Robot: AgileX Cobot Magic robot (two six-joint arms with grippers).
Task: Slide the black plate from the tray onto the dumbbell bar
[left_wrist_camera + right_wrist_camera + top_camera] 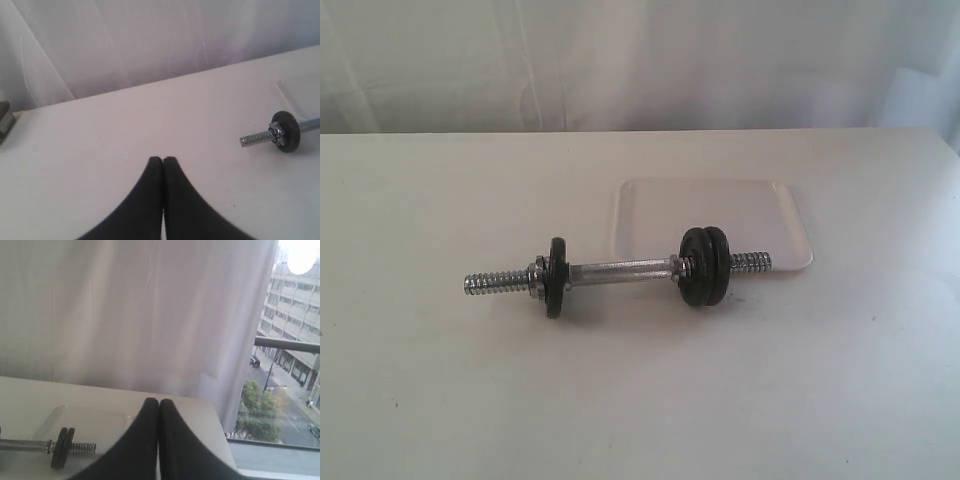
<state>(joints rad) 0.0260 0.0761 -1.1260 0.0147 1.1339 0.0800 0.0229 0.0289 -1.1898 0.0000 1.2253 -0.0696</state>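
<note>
Tray sits at the back right of the worktop, no disc in it. The dumbbell bar lies crosswise in front, its right threaded end reaching over the tray's front edge.

Three black discs are on the bar: a single disc towards the left end and a pair on the right. They look alike. I take the outer one of the pair, nearest the tray, to be the black plate; it touches the inner disc. By that reading the sliding step looks done.

Left gripper: fingers pressed together, nothing between them, hovering over bare worktop well apart from the bar's left end. Right gripper: also pressed together, empty, raised near the tray side. Neither shows in the exterior view.

Handling, as a judgement:
- The plate looks like solid metal, so rigid and heavy for its size, with a smooth finish that could slip between the pads.
- Best hold is across the rim, faces left clear, with the hole lined up square to the thread so it does not bind.
</note>
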